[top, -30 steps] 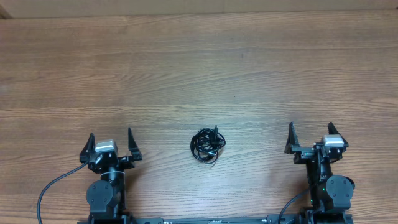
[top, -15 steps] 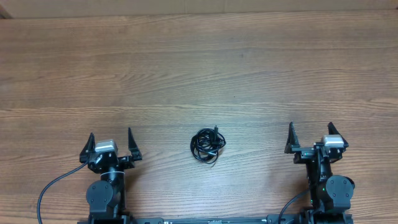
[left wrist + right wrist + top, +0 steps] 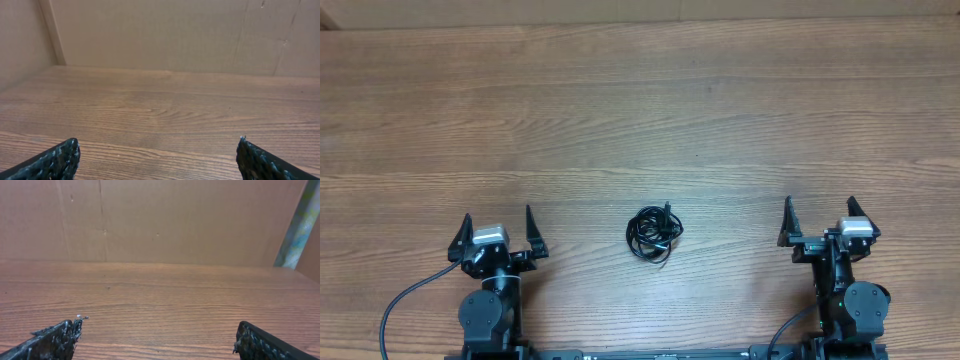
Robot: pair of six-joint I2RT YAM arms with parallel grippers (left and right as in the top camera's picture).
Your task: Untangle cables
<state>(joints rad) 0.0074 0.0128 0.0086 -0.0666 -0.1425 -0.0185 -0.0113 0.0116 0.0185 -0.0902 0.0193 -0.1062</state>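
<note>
**Two arms at rest, one knot between them**

The cables (image 3: 653,235) lie as a single small black bundle on the wooden table (image 3: 640,100), close to the near edge. They are about midway between the two arms and touch neither. The left gripper (image 3: 498,217) sits low by its base on one side and the right gripper (image 3: 819,208) on the other. Each has its fingers spread wide, with nothing between them.

Both wrist cameras look straight across bare wood to a cardboard wall (image 3: 150,35). The bundle appears in neither view, because the arms point forward rather than inward.

This looks to me like a ready pose, with the jaws apart so either arm can reach in and pinch. The central spot suits that — both arms could get to the knot. Nothing looks separated yet. A plug end may poke from the top of the bundle, but it is too small to be sure.
</note>
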